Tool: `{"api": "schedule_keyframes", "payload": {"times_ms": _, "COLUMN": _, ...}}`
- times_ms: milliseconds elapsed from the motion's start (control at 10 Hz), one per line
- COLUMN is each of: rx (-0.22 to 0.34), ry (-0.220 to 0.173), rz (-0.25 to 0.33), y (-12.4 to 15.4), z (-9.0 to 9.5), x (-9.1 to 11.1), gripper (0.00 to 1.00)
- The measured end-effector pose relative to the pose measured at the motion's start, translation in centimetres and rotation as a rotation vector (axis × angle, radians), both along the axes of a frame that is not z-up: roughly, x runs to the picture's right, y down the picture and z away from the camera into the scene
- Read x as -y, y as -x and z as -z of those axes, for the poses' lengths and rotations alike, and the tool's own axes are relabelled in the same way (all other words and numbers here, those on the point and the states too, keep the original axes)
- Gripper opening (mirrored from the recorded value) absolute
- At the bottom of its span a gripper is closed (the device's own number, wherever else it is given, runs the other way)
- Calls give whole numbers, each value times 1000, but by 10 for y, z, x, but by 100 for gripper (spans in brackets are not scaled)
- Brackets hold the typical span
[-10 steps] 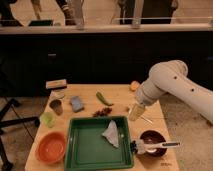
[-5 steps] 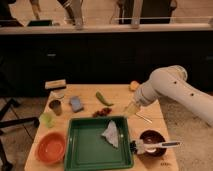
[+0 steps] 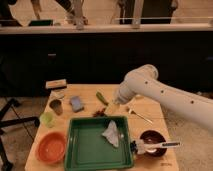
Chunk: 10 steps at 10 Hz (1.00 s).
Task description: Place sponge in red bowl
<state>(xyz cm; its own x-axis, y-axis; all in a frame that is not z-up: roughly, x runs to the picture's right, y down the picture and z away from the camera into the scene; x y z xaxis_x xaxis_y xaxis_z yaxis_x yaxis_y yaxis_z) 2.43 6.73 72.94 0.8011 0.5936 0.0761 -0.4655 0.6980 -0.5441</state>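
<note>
The blue sponge (image 3: pixel 76 103) lies flat on the wooden table (image 3: pixel 150 122), left of centre and behind the green tray. The red bowl (image 3: pixel 51 147) sits at the table's front left corner and holds nothing that I can see. My white arm reaches in from the right, and its gripper (image 3: pixel 112 108) hangs over the middle of the table, just behind the tray's far edge. The gripper is to the right of the sponge and apart from it, with nothing visible in it.
A green tray (image 3: pixel 90 152) at front centre holds a crumpled white cloth (image 3: pixel 112 133). A dark bowl (image 3: pixel 152 141) with a utensil stands front right. A green vegetable (image 3: pixel 102 97), metal cup (image 3: pixel 55 106), green cup (image 3: pixel 47 119), small box (image 3: pixel 56 84) and fork (image 3: pixel 139 116) lie around.
My arm and gripper have moved left across the table, from near the right side toward the middle, closer to the sponge. The objects have not moved.
</note>
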Motion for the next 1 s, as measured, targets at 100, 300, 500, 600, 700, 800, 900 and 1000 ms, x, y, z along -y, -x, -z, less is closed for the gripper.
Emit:
{"api": "schedule_keyframes", "payload": {"times_ms": 100, "rx": 7, "ry": 0, "rz": 10, "y": 18, "z": -9, "x": 0, "gripper": 80}}
{"api": "schedule_keyframes", "payload": {"times_ms": 300, "rx": -9, "ry": -2, "rz": 16, "y": 41, "z": -29, "x": 2, "gripper": 80}}
{"api": "schedule_keyframes", "payload": {"times_ms": 500, "rx": -36, "ry": -3, "rz": 23, "y": 66, "z": -46, "x": 4, "gripper": 80}}
{"api": "schedule_keyframes", "payload": {"times_ms": 600, "rx": -38, "ry": 0, "rz": 26, "y": 75, "z": -54, "x": 6, "gripper": 80}}
{"api": "schedule_keyframes", "payload": {"times_ms": 700, "rx": -39, "ry": 1, "rz": 26, "y": 75, "z": -54, "x": 6, "gripper": 80}}
{"api": "schedule_keyframes", "payload": {"times_ms": 800, "rx": -40, "ry": 2, "rz": 24, "y": 74, "z": -54, "x": 6, "gripper": 80}}
{"api": "schedule_keyframes", "payload": {"times_ms": 900, "rx": -41, "ry": 2, "rz": 23, "y": 73, "z": -55, "x": 6, "gripper": 80}}
{"api": "schedule_keyframes", "payload": {"times_ms": 1000, "rx": -39, "ry": 1, "rz": 25, "y": 75, "z": -54, "x": 6, "gripper": 80}}
